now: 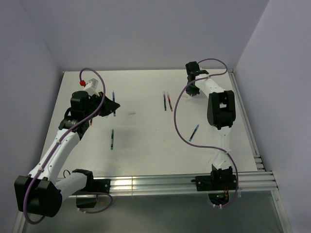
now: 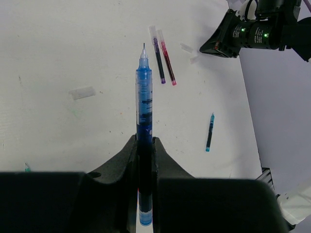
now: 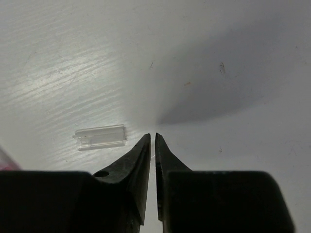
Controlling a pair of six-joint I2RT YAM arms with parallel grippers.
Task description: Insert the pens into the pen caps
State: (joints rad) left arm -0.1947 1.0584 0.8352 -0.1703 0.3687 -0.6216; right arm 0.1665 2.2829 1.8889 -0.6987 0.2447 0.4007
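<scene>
Where the fingers of the left end effector (image 2: pixel 144 141) are pressed against it, a thin blue stick pen (image 2: pixel 144 92) is pinched by its lower barrel, its fine metal tip pointed away from the wrist, over the white table (image 1: pixel 146 160) toward the left edge. Past the tip, a small translucent tube cap (image 2: pixel 81 92) is seen lying flat near the middle of the table. A dark purple pen (image 2: pixel 159 60) and a red pen (image 2: pixel 166 64) are laid side by side toward the far edge, and a light blue pen (image 2: pixel 209 132) is seen nearer the right edge. A dark green-tipped pen (image 1: pixel 112 139) is seen on the near side of the left end effector. The right end effector (image 3: pixel 153 138) is held low near the far right corner, its fingers parted by only a thin slit with nothing between them. A clear plastic cap (image 3: pixel 100 137) is found on the table just beside its left finger.
</scene>
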